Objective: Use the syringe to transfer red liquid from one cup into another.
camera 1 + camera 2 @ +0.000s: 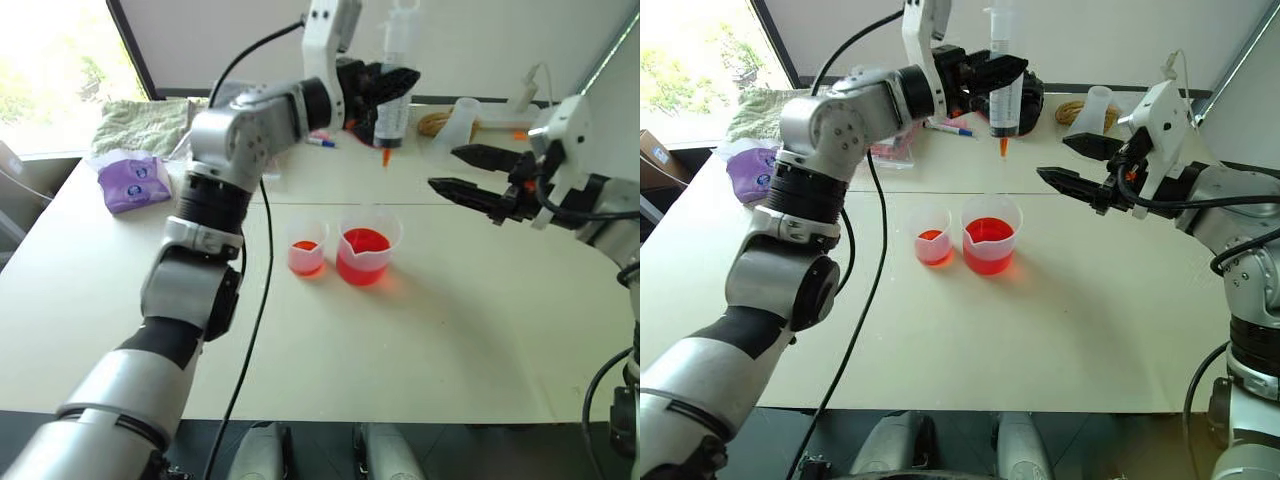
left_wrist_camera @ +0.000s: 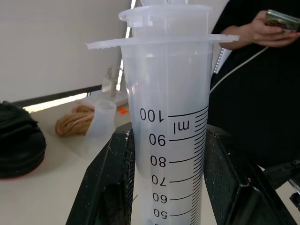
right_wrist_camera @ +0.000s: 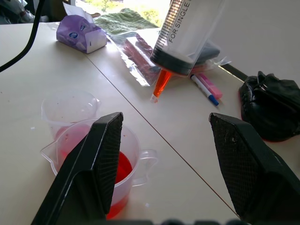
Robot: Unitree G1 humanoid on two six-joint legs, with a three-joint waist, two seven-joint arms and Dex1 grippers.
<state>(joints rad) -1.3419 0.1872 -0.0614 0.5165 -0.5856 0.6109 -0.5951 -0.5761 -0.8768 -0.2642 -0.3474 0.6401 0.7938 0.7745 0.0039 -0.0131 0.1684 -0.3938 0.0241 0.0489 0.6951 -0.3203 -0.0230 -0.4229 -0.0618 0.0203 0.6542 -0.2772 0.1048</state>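
On the pale table (image 1: 1060, 340) stand two clear plastic cups, just beside each other near its middle. The wider spouted measuring cup (image 1: 990, 235) holds bright red liquid (image 1: 988, 232) to about half its height; the smaller, narrower cup (image 1: 932, 238) to its left has only a shallow red pool at the bottom.

Above them, well clear of both rims, the large clear graduated syringe (image 1: 1004, 70) hangs upright with its orange tip pointing down, roughly over the wider cup. The left gripper (image 1: 992, 75) is clamped on its barrel, black fingers on either side. The barrel looks empty at the printed marks.

The right gripper (image 1: 1072, 160) hovers to the right of the cups, fingers spread wide and holding nothing.

Toward the far edge lie a blue-capped marker pen (image 1: 950, 128), a purple tissue pack (image 1: 133, 181), a green towel (image 1: 145, 125), a coil of rope (image 2: 75, 122) and a cloudy tapered cup (image 1: 1095, 108). The near half of the table is bare.
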